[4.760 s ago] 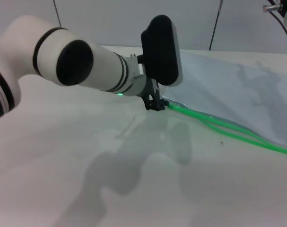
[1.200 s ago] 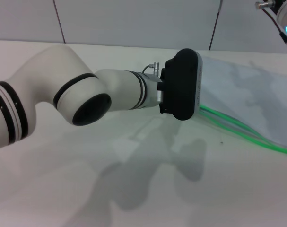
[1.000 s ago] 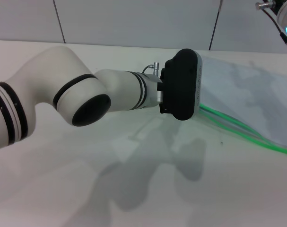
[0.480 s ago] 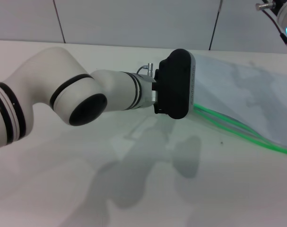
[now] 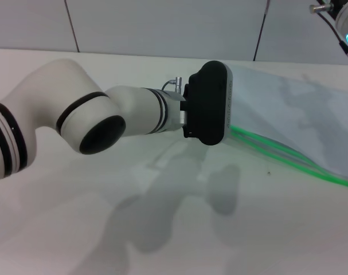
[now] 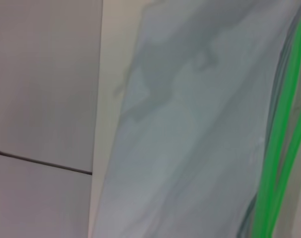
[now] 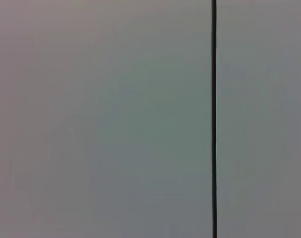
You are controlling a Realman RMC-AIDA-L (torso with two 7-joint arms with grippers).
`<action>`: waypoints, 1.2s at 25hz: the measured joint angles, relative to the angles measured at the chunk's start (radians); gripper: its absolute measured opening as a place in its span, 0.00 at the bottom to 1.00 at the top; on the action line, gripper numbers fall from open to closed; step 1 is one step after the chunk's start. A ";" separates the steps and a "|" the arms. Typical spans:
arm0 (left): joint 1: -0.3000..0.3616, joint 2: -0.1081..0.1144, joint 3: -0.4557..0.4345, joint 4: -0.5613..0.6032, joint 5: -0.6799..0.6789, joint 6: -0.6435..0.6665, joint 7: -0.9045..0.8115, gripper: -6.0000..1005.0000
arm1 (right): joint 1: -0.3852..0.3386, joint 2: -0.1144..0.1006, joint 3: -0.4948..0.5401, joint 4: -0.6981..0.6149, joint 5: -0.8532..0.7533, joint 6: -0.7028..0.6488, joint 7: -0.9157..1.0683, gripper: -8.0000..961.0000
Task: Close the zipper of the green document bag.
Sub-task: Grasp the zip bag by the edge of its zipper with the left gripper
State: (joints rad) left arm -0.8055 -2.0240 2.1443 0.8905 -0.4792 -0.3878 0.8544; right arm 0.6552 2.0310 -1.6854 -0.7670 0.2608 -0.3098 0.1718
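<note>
Drifting leftward along the zipper (image 5: 288,153), left pincer (image 5: 207,103) hides its fingers; grip unknowable.

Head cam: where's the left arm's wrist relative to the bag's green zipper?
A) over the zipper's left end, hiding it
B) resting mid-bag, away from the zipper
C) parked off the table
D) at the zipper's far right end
A: the left arm's black wrist housing covers the left end of the zipper, whose green strips emerge rightward along the green document bag.
</note>
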 joint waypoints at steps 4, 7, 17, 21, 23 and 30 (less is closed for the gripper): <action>0.005 0.002 0.001 0.000 0.003 0.006 0.002 0.57 | 0.000 0.000 0.000 0.000 0.000 0.000 0.000 0.60; 0.006 0.004 0.001 0.000 0.003 0.008 0.003 0.57 | 0.000 0.000 0.000 0.000 0.000 0.000 0.000 0.60; 0.007 0.004 0.002 -0.005 0.004 0.016 0.004 0.55 | -0.001 0.000 0.000 -0.001 0.000 0.000 0.000 0.60; 0.003 0.002 0.005 -0.009 0.004 0.017 0.005 0.54 | -0.001 0.000 0.000 -0.004 0.000 0.000 0.000 0.60; 0.003 0.002 0.008 -0.009 0.004 0.019 0.005 0.53 | -0.001 0.000 0.000 -0.004 0.000 0.000 0.000 0.60; 0.001 0.001 0.008 -0.012 0.004 0.029 0.006 0.52 | -0.002 0.000 -0.001 -0.009 0.000 0.000 0.000 0.60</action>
State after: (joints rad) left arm -0.8048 -2.0233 2.1525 0.8781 -0.4754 -0.3592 0.8606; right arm 0.6533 2.0310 -1.6861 -0.7760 0.2608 -0.3098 0.1718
